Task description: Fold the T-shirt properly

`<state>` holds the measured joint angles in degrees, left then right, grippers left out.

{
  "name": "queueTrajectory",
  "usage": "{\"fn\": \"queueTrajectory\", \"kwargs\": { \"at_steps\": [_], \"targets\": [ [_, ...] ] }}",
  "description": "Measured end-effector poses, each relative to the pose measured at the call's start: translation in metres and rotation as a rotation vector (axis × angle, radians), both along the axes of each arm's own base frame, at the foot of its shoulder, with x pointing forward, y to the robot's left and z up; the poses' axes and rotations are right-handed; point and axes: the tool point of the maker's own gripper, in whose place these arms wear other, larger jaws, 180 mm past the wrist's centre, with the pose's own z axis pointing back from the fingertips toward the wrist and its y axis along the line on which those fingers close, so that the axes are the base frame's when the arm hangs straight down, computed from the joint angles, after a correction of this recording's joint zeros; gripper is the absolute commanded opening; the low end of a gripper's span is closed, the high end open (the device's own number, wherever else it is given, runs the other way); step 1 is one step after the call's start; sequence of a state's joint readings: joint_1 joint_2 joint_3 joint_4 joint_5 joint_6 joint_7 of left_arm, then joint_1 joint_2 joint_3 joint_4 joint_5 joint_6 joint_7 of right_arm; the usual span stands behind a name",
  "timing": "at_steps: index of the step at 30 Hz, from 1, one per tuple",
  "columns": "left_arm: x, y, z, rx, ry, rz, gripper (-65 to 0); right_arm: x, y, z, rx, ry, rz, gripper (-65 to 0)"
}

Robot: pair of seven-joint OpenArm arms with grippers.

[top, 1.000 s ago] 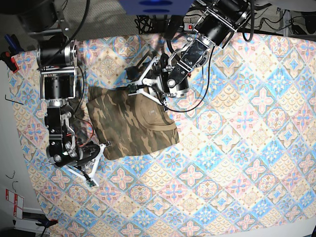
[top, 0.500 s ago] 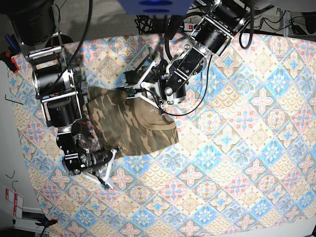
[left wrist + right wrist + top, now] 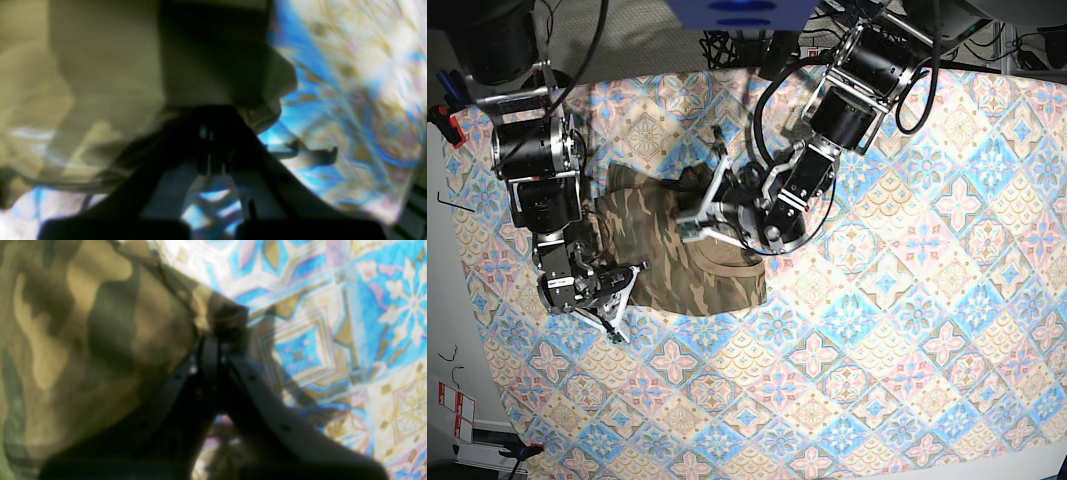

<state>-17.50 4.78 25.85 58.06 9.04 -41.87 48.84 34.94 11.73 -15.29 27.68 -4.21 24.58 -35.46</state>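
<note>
T-shirt [image 3: 682,255] on tabletop [image 3: 907,330] left of centre in base view, spread out, not yet folded up; task seems early-stage, folding still to come.

Right tool [image 3: 213,346] pinched shut on T-shirt corner, clear in right wrist view.

Left tool [image 3: 213,133] closed tight; left wrist view blurred, tan cloth drapes at tips, likely gripped.

Base view alone shows collar and overall outline.
</note>
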Motion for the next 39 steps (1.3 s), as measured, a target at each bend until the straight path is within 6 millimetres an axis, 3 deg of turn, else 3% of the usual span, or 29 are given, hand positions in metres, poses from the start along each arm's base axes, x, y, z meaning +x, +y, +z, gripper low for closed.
{"fn": "queueTrajectory", "kwargs": {
  "at_steps": [4,7,10,13,16,21,25,28,33,36,39],
  "targets": [
    [0.036,0.023,0.005,0.048,-0.045,0.087,-65.0,-0.017,-0.007,-0.003,-0.057,-0.024,0.022,-65.0],
    [0.043,0.019,0.004,-0.012,-0.034,0.110,-65.0,-0.046,-0.023,-0.002,-0.138,0.019,0.056,-65.0],
    [0.051,0.012,0.002,-0.045,-0.011,0.110,-65.0,-0.091,-0.041,0.004,-0.300,0.123,0.129,-65.0],
    [0.058,0.003,0.003,-0.111,0.013,0.149,-65.0,-0.131,-0.030,0.012,-0.354,0.215,0.279,-65.0],
    [0.065,0.001,0.005,-0.161,0.042,0.200,-65.0,-0.150,-0.006,0.017,-0.351,0.220,0.383,-65.0],
    [0.085,-0.009,0.016,-0.217,0.035,0.233,-65.0,-0.142,0.036,0.031,-0.359,0.148,0.494,-65.0],
    [0.103,-0.008,0.027,-0.238,-0.005,0.255,-65.0,-0.148,0.053,0.028,-0.335,0.165,0.507,-65.0],
    [0.133,0.002,0.038,-0.208,-0.090,0.346,-65.0,-0.146,0.051,0.031,-0.341,0.155,0.504,-65.0],
    [0.172,0.003,0.074,-0.245,-0.201,0.382,-65.0,-0.129,0.053,0.057,-0.370,0.061,0.501,-65.0],
    [0.173,0.003,0.076,-0.245,-0.204,0.381,-65.0,-0.123,0.067,0.066,-0.331,0.011,0.510,-65.0],
    [0.164,0.006,0.064,-0.225,-0.181,0.392,-65.0,-0.123,0.072,0.067,-0.330,0.015,0.500,-65.0]
  ]
}}
